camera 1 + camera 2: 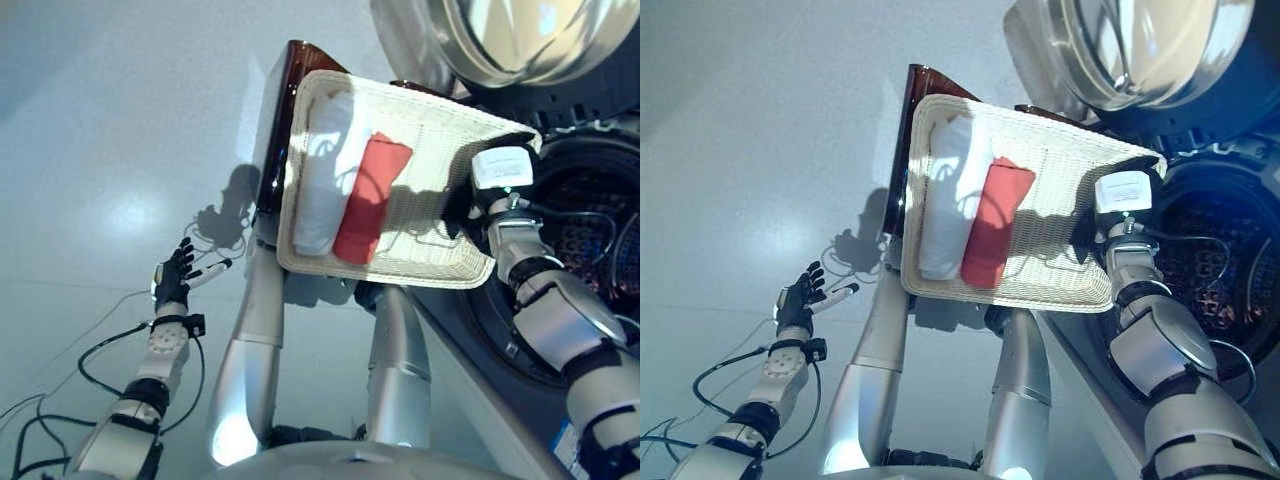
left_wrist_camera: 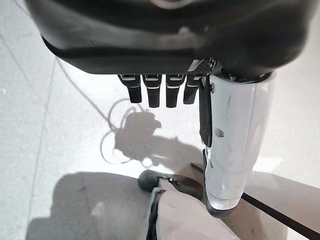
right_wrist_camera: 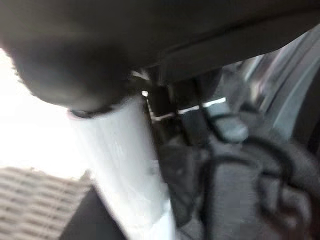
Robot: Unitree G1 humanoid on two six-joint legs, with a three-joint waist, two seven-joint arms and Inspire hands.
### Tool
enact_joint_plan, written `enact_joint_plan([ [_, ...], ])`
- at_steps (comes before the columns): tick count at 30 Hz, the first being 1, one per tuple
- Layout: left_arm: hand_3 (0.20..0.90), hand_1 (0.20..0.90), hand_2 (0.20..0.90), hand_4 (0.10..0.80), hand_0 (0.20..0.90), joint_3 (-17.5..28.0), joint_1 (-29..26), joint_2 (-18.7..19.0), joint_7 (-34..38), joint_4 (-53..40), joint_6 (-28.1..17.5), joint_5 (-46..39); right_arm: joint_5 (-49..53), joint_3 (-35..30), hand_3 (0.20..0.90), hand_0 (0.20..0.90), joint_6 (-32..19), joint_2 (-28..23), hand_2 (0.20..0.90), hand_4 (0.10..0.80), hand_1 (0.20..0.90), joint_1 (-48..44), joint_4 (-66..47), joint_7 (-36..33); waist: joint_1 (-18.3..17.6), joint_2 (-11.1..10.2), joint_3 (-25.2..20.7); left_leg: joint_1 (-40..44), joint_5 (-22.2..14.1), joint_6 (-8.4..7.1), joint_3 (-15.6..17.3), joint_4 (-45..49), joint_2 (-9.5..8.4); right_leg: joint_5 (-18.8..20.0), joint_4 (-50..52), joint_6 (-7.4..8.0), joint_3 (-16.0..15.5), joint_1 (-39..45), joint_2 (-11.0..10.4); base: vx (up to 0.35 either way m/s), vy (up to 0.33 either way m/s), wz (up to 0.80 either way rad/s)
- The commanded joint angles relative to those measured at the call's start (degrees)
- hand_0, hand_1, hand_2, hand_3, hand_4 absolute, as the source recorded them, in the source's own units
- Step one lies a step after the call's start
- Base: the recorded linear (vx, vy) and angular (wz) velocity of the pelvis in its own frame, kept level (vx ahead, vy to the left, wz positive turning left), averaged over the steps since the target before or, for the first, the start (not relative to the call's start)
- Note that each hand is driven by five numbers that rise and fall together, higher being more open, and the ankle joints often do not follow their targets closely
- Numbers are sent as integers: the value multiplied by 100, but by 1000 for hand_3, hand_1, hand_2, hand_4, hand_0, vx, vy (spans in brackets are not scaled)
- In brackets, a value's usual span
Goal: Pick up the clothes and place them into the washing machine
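Two rolled clothes, white (image 1: 322, 170) and red (image 1: 372, 198), lying side by side in wicker basket (image 1: 440, 130) beside washing machine (image 1: 590, 240); right hand (image 1: 470, 205) at basket's machine-side rim, grip unreadable; left hand (image 1: 172, 280) hanging empty, fingers spread.

Laundry area: washing machine (image 1: 590, 240) door open, wicker basket (image 1: 430, 150), grey floor (image 1: 100, 120).

No text, label, number or sign can be read anywhere in these views. The woven basket (image 1: 420, 150), the white cloth (image 1: 325, 170) and the red cloth (image 1: 370, 200) in it carry no print that shows. A blue patch low on the washing machine (image 1: 575, 440) may be a sticker, but nothing on it is legible.
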Motion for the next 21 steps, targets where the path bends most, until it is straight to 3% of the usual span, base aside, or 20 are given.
enact_joint_plan([
  [1, 900, 900, 900, 800, 900, 13, 406, -317, 206, -10, -198, 199, -13, -85, 200, 200, 27, -509, 200, 300, 200, 663, 273, 107, -99, 579, -173, -44, -295, 468, 90, 311, -209, 851, -745, 395, 153, 90, 237, 22, 39, 2],
  [13, 900, 900, 900, 800, 900, 17, 585, -334, 205, 41, -181, 347, 354, -439, 200, 200, -122, -463, 200, 300, 200, 846, 75, 14, -68, 637, -295, 999, -68, 376, 340, -609, -150, 1085, -1527, 497, 262, 978, 166, 31, 25, 0],
  [21, 900, 900, 900, 800, 900, 22, 836, -218, 160, 104, -261, 182, 1883, -998, 200, 200, -765, -519, 200, 300, 200, 443, -510, 168, -213, 603, -496, 2313, 194, 264, 585, -1601, -154, 1379, -2511, 670, 331, 2232, 125, 69, 37, -7],
])
